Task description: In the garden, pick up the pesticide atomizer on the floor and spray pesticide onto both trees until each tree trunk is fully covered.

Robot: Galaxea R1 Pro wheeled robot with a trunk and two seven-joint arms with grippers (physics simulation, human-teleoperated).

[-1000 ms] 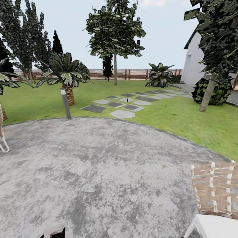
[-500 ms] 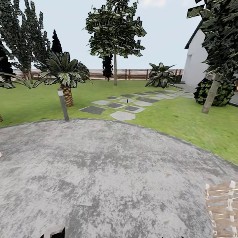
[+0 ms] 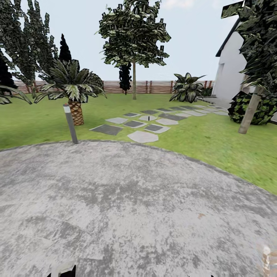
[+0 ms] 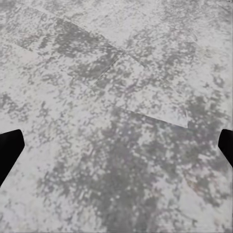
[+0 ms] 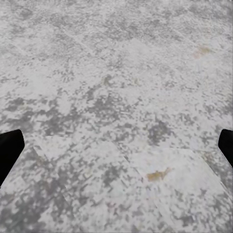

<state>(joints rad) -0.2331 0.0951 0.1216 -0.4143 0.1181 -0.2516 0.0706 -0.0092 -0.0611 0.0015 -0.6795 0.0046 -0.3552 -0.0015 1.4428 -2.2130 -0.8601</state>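
Residential back garden, simulator render. Round patio of mottled grey stone paving in foreground, bordered by green lawn. Flat stepping stones laid across grass toward a white house wall with dark roof edge. Short palm and slim bollard light at patio edge. Tall leafy trees behind. Brown slatted wooden fence closing far boundary. Open sky overhead.

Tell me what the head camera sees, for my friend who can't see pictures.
A round patio of mottled grey stone paving fills the foreground. Beyond lie a green grass lawn, flat grey stepping stones, a short palm and a brown slatted wooden fence.
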